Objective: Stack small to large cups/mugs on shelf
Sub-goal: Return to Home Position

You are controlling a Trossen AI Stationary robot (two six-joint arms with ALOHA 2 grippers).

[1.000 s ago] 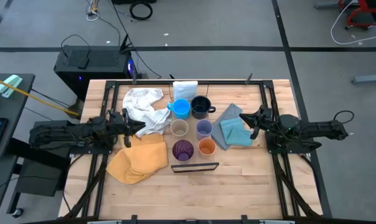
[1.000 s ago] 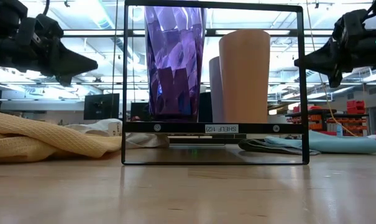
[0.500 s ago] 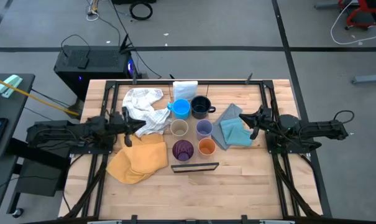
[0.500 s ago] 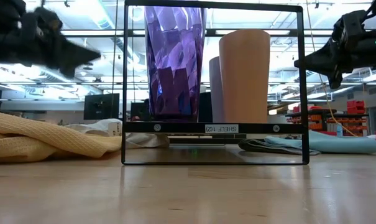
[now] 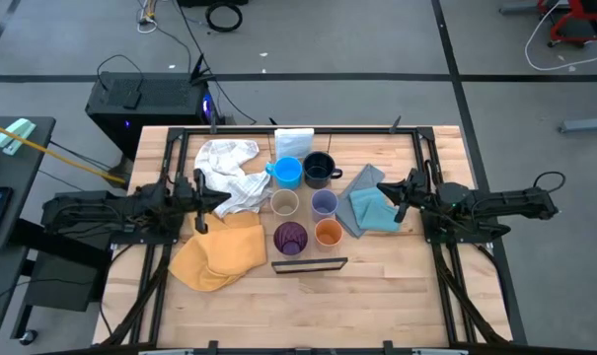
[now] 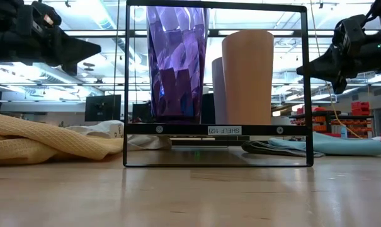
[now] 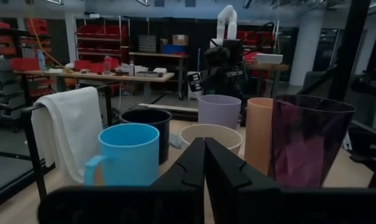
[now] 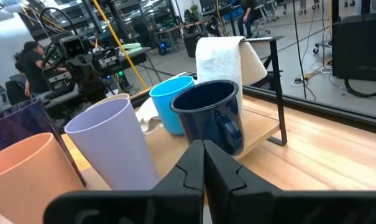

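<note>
Six cups stand upright in two rows at the table's middle: light blue mug (image 5: 288, 172), navy mug (image 5: 319, 169), tan cup (image 5: 284, 203), lavender cup (image 5: 324, 204), purple tumbler (image 5: 291, 238) and orange cup (image 5: 328, 233). The shelf's black frame (image 5: 311, 265) stands just in front of them; in the low view the shelf's edge (image 6: 214, 129) hides the cups' bases. My left gripper (image 5: 224, 200) hangs shut and level, left of the cups, over the cloths. My right gripper (image 5: 389, 192) hangs shut and level on their right, over the blue cloth. Both point at the cups and touch nothing.
A white cloth (image 5: 229, 170) and a yellow cloth (image 5: 219, 251) lie left of the cups. A blue cloth (image 5: 370, 205) lies on their right. Another white cloth hangs over the frame at the far edge. Bare wood runs along the near edge.
In the low view my left gripper has tipped its fingers up from a slight downward slant to level, and has risen a little. The cups, cloths and shelf have stayed where they were.
</note>
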